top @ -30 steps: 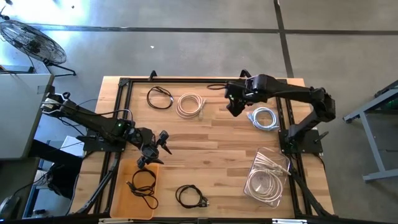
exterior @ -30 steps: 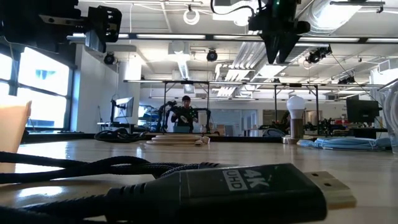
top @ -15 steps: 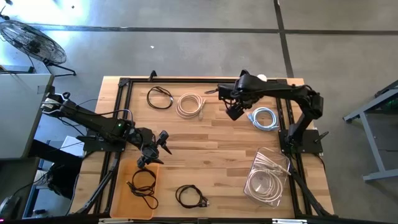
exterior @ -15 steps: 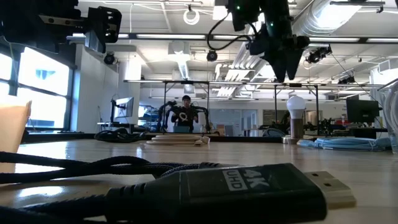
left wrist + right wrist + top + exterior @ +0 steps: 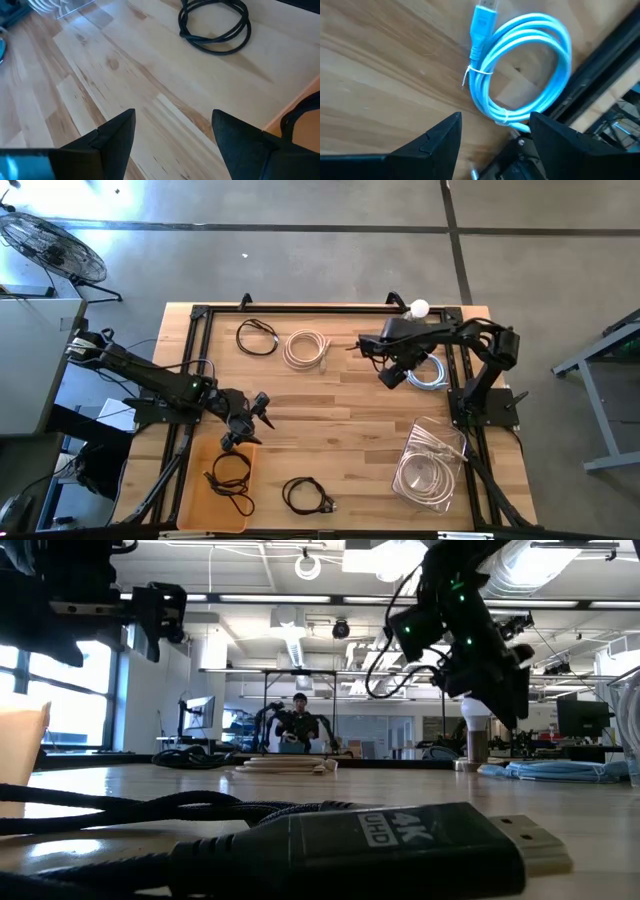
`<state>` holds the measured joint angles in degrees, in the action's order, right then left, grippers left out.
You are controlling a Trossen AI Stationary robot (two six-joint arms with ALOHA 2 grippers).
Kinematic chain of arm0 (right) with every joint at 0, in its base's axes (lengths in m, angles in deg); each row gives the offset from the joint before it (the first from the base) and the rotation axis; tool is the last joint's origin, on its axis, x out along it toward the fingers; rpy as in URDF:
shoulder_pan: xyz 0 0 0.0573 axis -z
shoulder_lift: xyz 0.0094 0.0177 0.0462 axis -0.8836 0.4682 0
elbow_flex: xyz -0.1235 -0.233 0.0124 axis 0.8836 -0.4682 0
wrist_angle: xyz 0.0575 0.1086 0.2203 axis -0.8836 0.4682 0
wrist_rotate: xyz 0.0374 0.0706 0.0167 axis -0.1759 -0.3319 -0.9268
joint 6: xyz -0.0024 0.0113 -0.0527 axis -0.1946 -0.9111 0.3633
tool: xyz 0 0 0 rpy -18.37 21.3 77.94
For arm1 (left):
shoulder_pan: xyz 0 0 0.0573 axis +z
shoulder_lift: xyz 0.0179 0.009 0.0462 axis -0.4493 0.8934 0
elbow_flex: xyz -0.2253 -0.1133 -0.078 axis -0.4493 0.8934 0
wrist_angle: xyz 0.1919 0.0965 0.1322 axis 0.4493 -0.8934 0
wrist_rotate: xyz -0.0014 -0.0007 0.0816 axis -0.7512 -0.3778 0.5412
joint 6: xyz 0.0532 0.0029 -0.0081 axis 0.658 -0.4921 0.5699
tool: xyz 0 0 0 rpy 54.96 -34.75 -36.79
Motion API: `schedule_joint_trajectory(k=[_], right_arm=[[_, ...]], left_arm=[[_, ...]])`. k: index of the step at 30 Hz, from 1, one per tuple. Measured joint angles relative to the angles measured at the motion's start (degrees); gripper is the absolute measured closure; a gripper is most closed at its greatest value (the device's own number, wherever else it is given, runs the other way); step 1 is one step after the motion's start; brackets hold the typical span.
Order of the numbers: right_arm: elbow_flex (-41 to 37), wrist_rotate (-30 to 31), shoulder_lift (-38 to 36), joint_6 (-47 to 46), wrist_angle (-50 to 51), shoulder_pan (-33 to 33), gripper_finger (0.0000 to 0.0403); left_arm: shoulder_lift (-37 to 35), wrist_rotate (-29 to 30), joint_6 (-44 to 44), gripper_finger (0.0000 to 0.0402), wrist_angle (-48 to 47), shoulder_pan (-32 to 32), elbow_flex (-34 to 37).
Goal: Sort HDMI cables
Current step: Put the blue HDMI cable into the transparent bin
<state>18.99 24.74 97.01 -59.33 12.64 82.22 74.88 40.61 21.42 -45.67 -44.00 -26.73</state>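
While an open-plan workshop shows beyond the wooden table [image 5: 340, 405], right hand [image 5: 393, 373], open and empty, has moved over the pale blue coiled cable [image 5: 520, 70]; left hand [image 5: 250, 423] unchanged, open, empty.

High view looks straight down on the whole table [image 5: 340, 405]; low view level across it; wrist views close above its wood

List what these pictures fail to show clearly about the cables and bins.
- Clear bin, high view: its pale cables overlap, so their number cannot be counted.
- Orange tray, left wrist view: cut off by the picture's edge; only a corner shows.
- Blue cable, right wrist view: a bit of its near edge is hidden behind a fingertip of the right gripper.
- Black plug, low view: fills the foreground, hiding the table behind it.
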Motion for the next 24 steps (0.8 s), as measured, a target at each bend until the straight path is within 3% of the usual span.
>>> schedule_joint_trajectory(k=[6,24], right_arm=[[-5.2,-4.1,0.0,0.6,-4.9,0.5,0.0177],[-18.6,-6.7,-0.4,1.8,-22.7,0.5,0.0177]], left_arm=[[0.0,0.3,0.5,0.0144,0.6,0.0,0.2],[0.0,0.2,0.6,0.0144,2.0,0.0,0.2]])
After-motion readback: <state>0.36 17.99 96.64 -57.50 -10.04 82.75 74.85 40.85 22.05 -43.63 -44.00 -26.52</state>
